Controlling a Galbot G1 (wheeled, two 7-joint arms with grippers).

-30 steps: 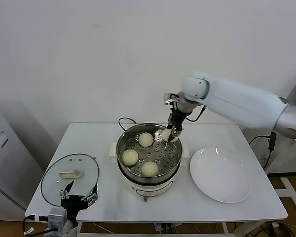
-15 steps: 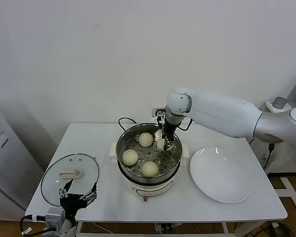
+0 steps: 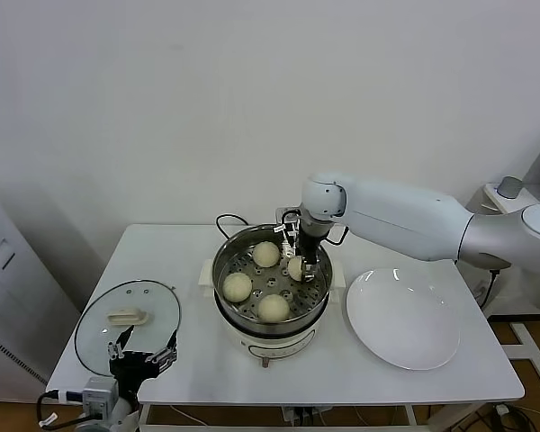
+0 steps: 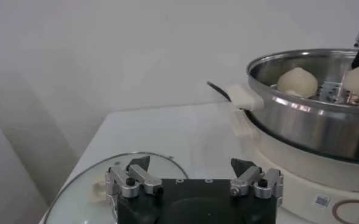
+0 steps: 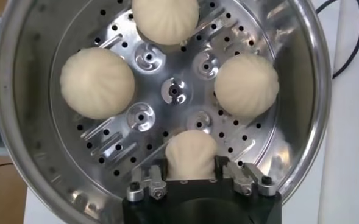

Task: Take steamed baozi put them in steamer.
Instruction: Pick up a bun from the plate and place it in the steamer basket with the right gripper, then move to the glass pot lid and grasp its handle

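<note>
White table [image 3: 162, 243] carries, from the robot's left to right, a round glass lid [image 3: 128, 322] with a cream handle, the steamer [image 3: 272, 286] at centre, and a flat white plate [image 3: 403, 318]; the plate is bare. Right arm [image 3: 405, 214] reaches across from the right side and dips into the far right part of the steamer. Steamer: shiny steel pot on a cream base, black cord [image 3: 227, 221] looping behind it, perforated tray [image 5: 173, 91] inside. Four steamed baozi [image 3: 238, 287] lie on the tray, well spaced around its centre, none touching another. Right gripper [image 5: 192, 176] sits low over the fourth bun [image 5: 192, 155] at the tray's edge; wrist view shows that bun resting on the tray between the two fingers [image 5: 147, 182], which stand at its sides, jaws parted; whether they touch the dough cannot be told. Left gripper [image 4: 192, 171] is parked well above the table's near left corner, over the lid's near edge, jaws wide apart, holding nothing.
</note>
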